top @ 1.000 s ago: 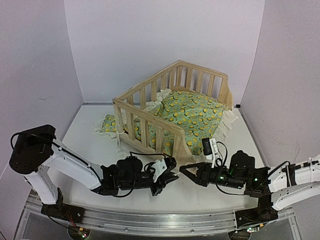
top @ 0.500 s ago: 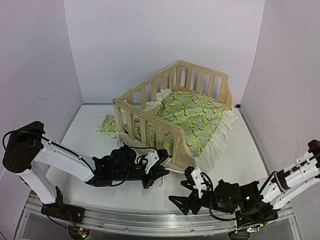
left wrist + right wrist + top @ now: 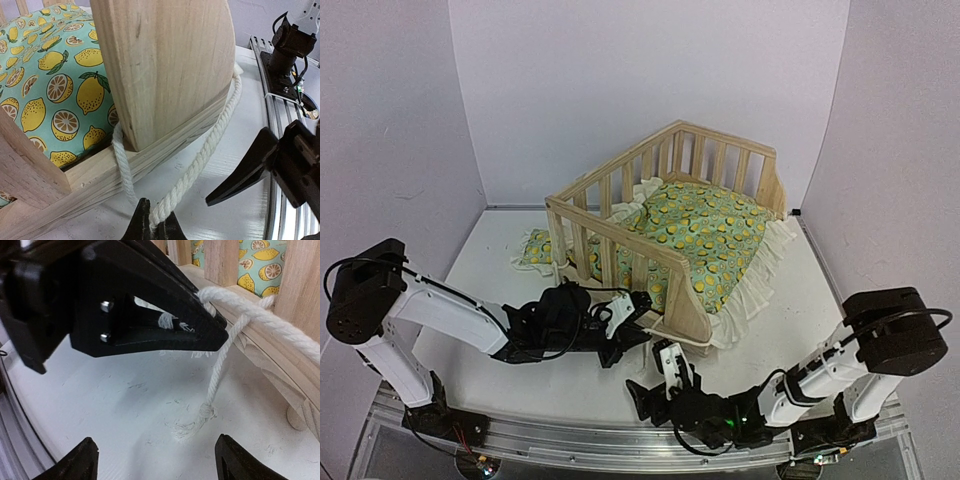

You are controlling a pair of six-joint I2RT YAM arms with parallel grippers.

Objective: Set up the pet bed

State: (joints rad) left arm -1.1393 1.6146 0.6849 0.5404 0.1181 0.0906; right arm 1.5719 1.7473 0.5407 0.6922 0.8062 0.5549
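The pet bed [image 3: 665, 175] is a pale pine slatted frame in the middle of the table. Its lemon-print cushion [image 3: 705, 235] lies inside, with the cream ruffle spilling over the low right side. The small matching pillow [image 3: 532, 250] lies outside the frame on the left. A white rope [image 3: 210, 145] loops round the bed's near corner post [image 3: 165, 70]. My left gripper [image 3: 152, 227] [image 3: 638, 308] is shut on that rope at the corner. My right gripper [image 3: 160, 465] [image 3: 655, 385] hovers low and open just before the rope's frayed end [image 3: 192, 427], touching nothing.
The left gripper's black fingers [image 3: 145, 315] fill the top of the right wrist view, close to my right fingers [image 3: 80, 460]. The metal rail [image 3: 620, 440] runs along the near table edge. White walls close in the table at the back and both sides.
My right arm has swung down and left from beside the bed's corner to the near edge, and its jaws have opened wide. The left gripper has shifted slightly toward the bed, still shut.
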